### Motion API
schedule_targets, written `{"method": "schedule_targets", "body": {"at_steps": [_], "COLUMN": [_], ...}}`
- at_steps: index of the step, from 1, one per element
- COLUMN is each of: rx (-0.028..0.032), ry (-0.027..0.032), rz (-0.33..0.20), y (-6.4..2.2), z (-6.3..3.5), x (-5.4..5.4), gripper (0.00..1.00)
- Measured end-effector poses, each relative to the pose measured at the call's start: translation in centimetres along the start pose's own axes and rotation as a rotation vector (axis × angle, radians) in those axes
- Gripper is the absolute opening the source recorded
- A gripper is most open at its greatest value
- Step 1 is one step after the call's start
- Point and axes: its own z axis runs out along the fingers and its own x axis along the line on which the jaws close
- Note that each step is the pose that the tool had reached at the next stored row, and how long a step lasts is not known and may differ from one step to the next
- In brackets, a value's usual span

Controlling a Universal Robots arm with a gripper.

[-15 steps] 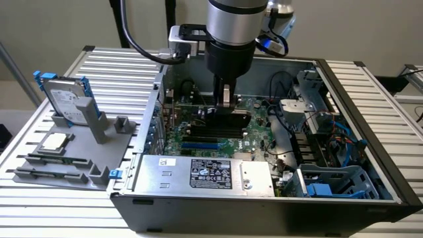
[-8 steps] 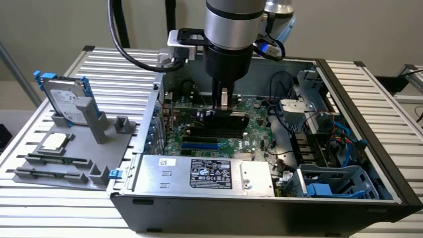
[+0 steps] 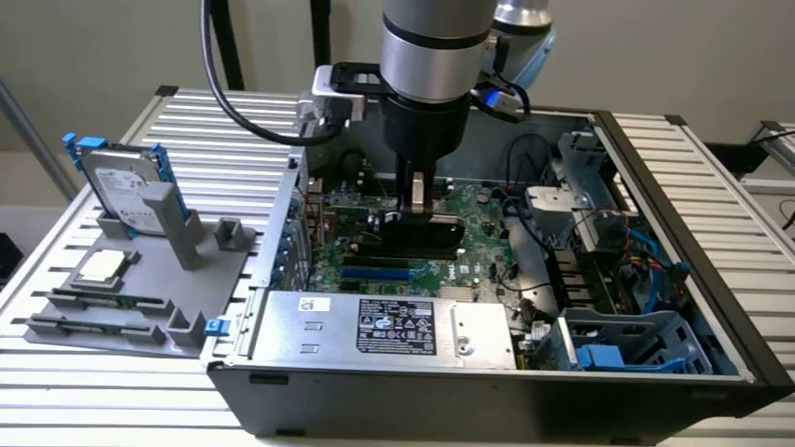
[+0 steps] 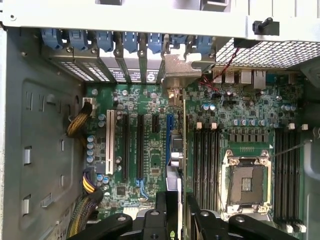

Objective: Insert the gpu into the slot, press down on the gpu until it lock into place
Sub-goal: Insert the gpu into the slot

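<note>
Fixture (image 3: 149, 307): grey holder on the ribbed table, at the exterior view's left, outside the case.
Drive (image 3: 122, 182): silver, blue rails, standing upright in the fixture's far slot.
Case (image 3: 497, 410): black tower lying on its side, open on top, motherboard exposed; just beside the fixture.
Supply (image 3: 385, 326): silver box with a label, inside the case along its near wall.
Arm (image 3: 429, 56): comes straight down over the middle of the motherboard.
Gripper (image 3: 420, 212): clenched on the gpu, one finger to each side of the card, gripping its upper edge; in the wrist view the gripper (image 4: 179, 210) flanks the card's edge.
Gpu (image 3: 429, 237): black card standing on edge directly under the gripper, low over the board and beyond the black expansion slots; seen edge-on in the wrist view, gpu (image 4: 176, 170), its silver bracket reaching the case's rear wall.
Slot (image 4: 169, 132): blue strip running parallel to the gpu's edge, a little way off it. Whether the card is fully seated cannot be told.
Memory slots (image 4: 205, 165): black, parallel, on the gpu's other side from the blue slot.
Socket (image 4: 247, 182): square, silver, beyond the memory slots.
</note>
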Motion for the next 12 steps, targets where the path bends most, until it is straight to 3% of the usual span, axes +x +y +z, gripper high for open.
{"method": "schedule_targets", "body": {"at_steps": [12], "rx": [0.0004], "ry": [0.0001], "rz": [0.006], "y": [0.5], "z": [1.01], "x": [0.09], "gripper": [0.26]}}
